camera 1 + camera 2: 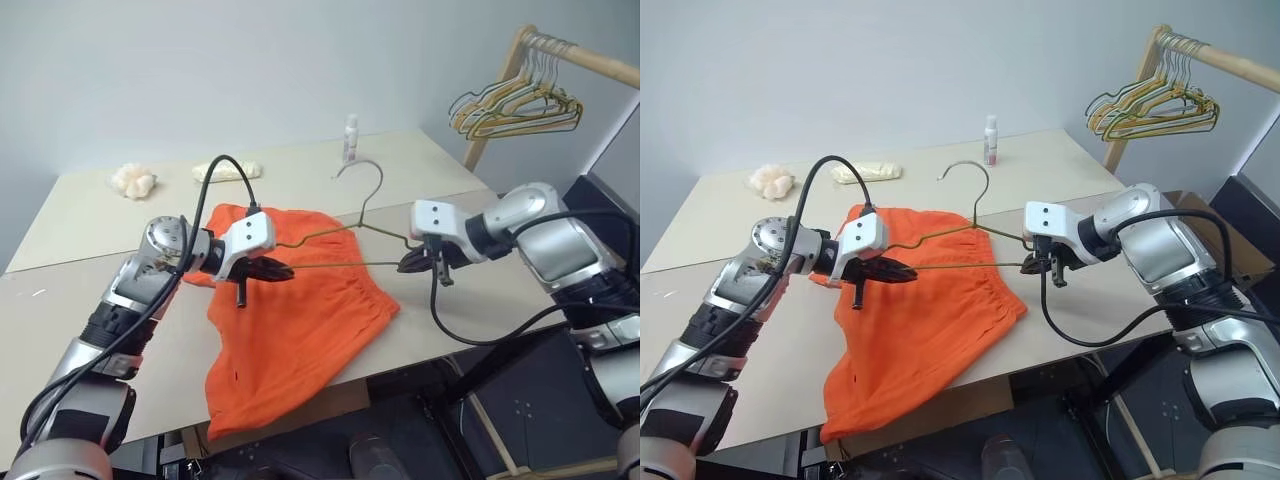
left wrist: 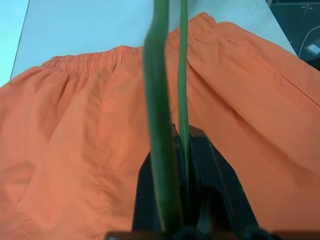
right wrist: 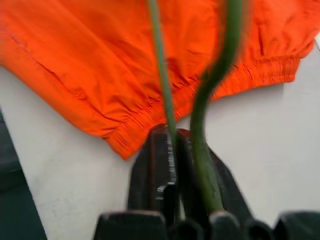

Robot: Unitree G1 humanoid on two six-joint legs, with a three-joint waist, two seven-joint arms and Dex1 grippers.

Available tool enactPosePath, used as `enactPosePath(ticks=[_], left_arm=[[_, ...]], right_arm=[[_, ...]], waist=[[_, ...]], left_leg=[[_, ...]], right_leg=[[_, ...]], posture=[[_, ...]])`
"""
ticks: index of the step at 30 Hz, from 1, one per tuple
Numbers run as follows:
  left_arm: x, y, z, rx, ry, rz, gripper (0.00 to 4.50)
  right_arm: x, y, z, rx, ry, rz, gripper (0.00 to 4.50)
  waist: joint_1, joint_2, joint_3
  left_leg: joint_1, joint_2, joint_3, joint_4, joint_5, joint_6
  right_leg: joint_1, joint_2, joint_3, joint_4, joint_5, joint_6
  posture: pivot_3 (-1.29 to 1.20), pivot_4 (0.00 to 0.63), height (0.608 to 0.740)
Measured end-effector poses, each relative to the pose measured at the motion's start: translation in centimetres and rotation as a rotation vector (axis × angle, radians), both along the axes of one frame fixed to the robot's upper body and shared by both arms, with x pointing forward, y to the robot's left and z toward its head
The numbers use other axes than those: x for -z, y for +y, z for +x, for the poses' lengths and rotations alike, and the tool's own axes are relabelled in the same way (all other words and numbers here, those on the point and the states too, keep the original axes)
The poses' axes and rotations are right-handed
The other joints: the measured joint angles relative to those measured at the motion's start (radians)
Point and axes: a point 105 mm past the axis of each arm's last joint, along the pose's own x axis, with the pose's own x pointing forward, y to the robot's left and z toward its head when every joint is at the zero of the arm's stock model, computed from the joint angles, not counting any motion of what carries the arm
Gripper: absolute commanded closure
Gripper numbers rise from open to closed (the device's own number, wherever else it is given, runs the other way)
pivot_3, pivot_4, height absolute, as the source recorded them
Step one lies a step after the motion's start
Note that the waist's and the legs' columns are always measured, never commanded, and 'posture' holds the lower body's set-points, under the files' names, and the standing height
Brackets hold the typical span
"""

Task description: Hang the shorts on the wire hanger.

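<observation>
The shorts [image 1: 290,310] lie on the table under the wire hanger [image 1: 345,245], gripped by the left hand [image 1: 275,270] and right hand [image 1: 412,264].

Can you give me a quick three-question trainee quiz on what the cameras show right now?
1. True or false: the wire hanger is held off the table at both ends, the left gripper at one corner and the right gripper at the other.
2. Where are the shorts? A) draped over the hanger bar B) lying on the table under the hanger, one part hanging over the near edge C) on the rack
3. Fill in: the hanger's hook points ____ from the robot.

Key: 1 true; 2 B; 3 away. Both sets of jaws are shut on the wire.
</observation>
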Motion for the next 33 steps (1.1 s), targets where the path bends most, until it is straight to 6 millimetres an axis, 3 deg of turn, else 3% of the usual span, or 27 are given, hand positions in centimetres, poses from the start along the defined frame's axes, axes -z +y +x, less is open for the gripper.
enactPosePath(ticks=[1, 8, 12, 15, 18, 21, 23, 29, 33], left_arm=[[-0.1, 0.0, 0.0, 0.015, -0.015, -0.001, 4.5], [-0.5, -0.1, -0.9, 0.161, -0.026, -0.069, 2.44], [-0.4, 2.1, 1.3, 0.023, -0.058, -0.103, 1.09], [-1.7, 3.3, 2.3, -0.069, -0.098, -0.172, 0.13], [-2.9, 3.1, 1.3, -0.056, -0.093, -0.259, 0.06], [-2.0, 2.4, -0.7, -0.002, -0.056, -0.28, 0.06], [-1.6, 2.0, -1.5, 0.01, -0.04, -0.296, 0.06], [-2.8, 1.4, -2.5, 0.008, -0.075, -0.336, 0.06], [-2.2, 2.1, -3.0, -0.028, -0.051, -0.317, 0.06]], right_arm=[[0.1, 0.0, 0.0, 0.0, 0.002, 0.0, 4.46], [0.5, -1.0, -2.0, -0.012, 0.019, 0.056, 4.5], [0.8, -4.2, -3.9, 0.16, 0.089, 0.126, 4.5], [2.0, -6.8, -5.0, 0.363, 0.174, 0.173, 4.5], [3.7, -9.4, -5.6, 0.61, 0.269, 0.214, 4.5], [5.4, -11.8, -5.7, 0.856, 0.369, 0.236, 4.5], [6.6, -12.4, -5.8, 0.949, 0.441, 0.254, 4.5], [8.0, -10.9, -4.3, 0.996, 0.593, 0.342, 4.5], [8.0, -9.8, -4.3, 0.945, 0.689, 0.401, 4.5]], waist=[[-0.001, 0.0, 0.0], [0.001, 0.0, 0.0], [0.013, 0.0, 0.0], [0.019, 0.0, 0.0], [0.019, 0.001, -0.001], [0.019, 0.002, -0.002], [0.019, 0.002, -0.002], [0.023, 0.003, -0.003], [0.044, 0.004, -0.003]], left_leg=[[0.0, 0.0, 0.0, 0.0, 0.0, 0.0], [-0.001, 0.0, -0.001, 0.001, 0.0, 0.0], [-0.001, 0.0, -0.001, 0.002, -0.001, 0.001], [-0.001, 0.0, -0.001, 0.002, -0.001, 0.001], [-0.001, 0.0, -0.001, 0.002, -0.001, 0.001], [0.0, 0.0, 0.0, 0.002, -0.001, 0.001], [0.0, 0.001, 0.0, 0.002, -0.001, 0.001], [0.0, 0.0, 0.0, 0.002, -0.001, 0.001], [0.0, 0.0, 0.0, 0.002, -0.001, 0.002]], right_leg=[[0.0, 0.0, 0.0, 0.0, 0.0, 0.0], [0.0, 0.0, -0.001, 0.0, 0.0, 0.0], [0.001, 0.0, -0.002, -0.002, 0.0, 0.0], [0.001, 0.0, -0.002, -0.001, 0.0, 0.0], [0.001, -0.001, -0.001, -0.001, 0.0, 0.0], [0.002, -0.001, 0.0, -0.001, 0.0, 0.0], [0.002, 0.0, 0.0, -0.001, 0.0, 0.0], [0.002, 0.0, 0.0, -0.002, 0.0, 0.0], [0.002, 0.0, 0.0, -0.001, 0.0, 0.0]], posture=[[-0.25, 0.0, 0.74], [-0.25, 0.0, 0.74], [-0.25, 0.0, 0.74], [-0.25, 0.0, 0.74], [-0.25, 0.0, 0.74], [-0.24, 0.0, 0.74], [-0.23, 0.0, 0.74], [-0.18, 0.0, 0.74], [-0.15, 0.0, 0.74]])
